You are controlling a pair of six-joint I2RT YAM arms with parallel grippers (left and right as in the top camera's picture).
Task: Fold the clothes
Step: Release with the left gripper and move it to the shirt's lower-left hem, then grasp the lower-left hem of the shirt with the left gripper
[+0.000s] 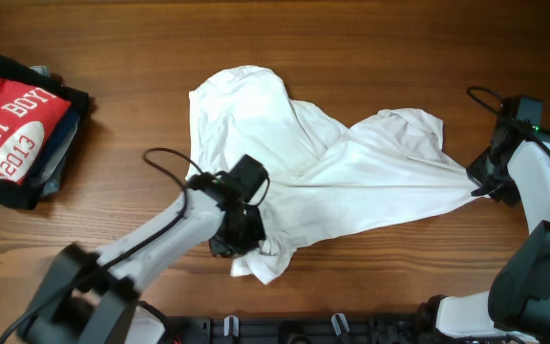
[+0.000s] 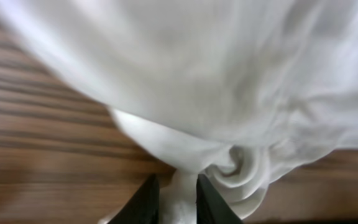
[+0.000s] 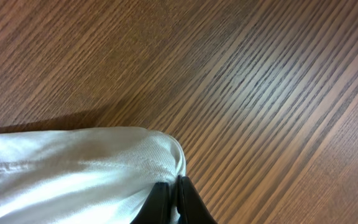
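A white shirt lies crumpled and stretched across the middle of the wooden table. My left gripper is slightly open at a bunched lower edge of the white shirt, with cloth between its fingers. My right gripper is shut on the shirt's right end, pulling it taut. In the right wrist view the hem is clamped between the fingers.
A folded stack of clothes with a red printed shirt on top sits at the far left. Bare wooden table lies behind the shirt and between the shirt and the stack.
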